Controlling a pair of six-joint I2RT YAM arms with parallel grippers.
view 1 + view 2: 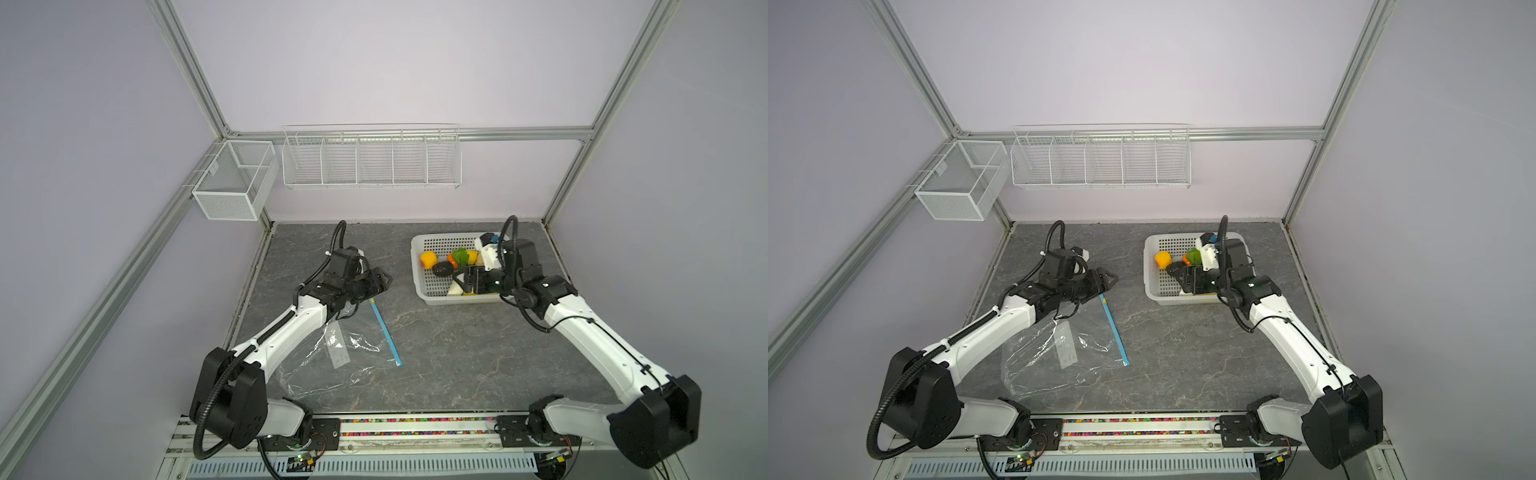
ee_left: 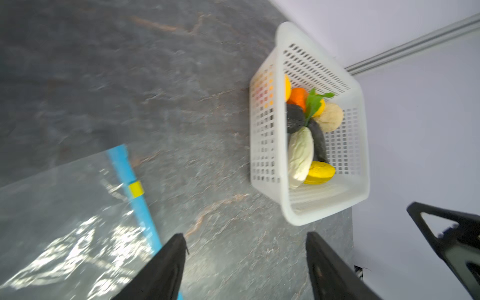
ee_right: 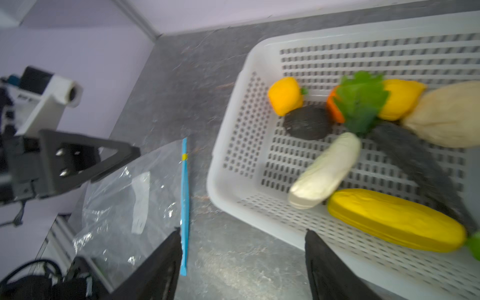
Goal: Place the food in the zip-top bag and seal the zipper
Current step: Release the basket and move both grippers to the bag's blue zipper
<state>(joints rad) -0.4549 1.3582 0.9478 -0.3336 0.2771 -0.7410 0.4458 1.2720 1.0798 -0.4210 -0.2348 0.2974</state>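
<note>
Bimanual rig, seen in both top views and from both wrists; the wrist views are somewhat blurred. The bag (image 1: pixel 332 361) lies flat on the counter (image 1: pixel 457 353), left of centre and toward the near side, with its far-left corner under the left arm and a white label (image 1: pixel 338 353) showing on it. The zipper (image 1: pixel 386 332) runs along the bag's right edge from far to near, with the yellow slider (image 2: pixel 136 189) close to its far end; whether the mouth is sealed cannot be told. The basket (image 1: pixel 419 270) stands at the far right of the counter, apart from the bag, and holds the food. A peach (image 3: pixel 284 96) sits toward the far-left corner, with a dark round piece (image 3: pixel 307 123) just beside it. An orange (image 3: pixel 333 109) lies partly under a leaf (image 3: pixel 361 109), next to a lemon (image 3: pixel 400 98) and a beige ball (image 3: pixel 446 114). A long dark piece (image 3: pixel 415 161), a white oblong (image 3: pixel 324 171) and a yellow oblong (image 3: pixel 394 220) lie toward the near wall. The left end effector (image 1: pixel 384 280) is just past the zipper's far end, released, its jaws wide apart with only counter between them. The right end effector (image 1: pixel 463 282) is over the basket's near-left part, also released, with nothing between its spread jaws; whether it touches any food cannot be told.
</note>
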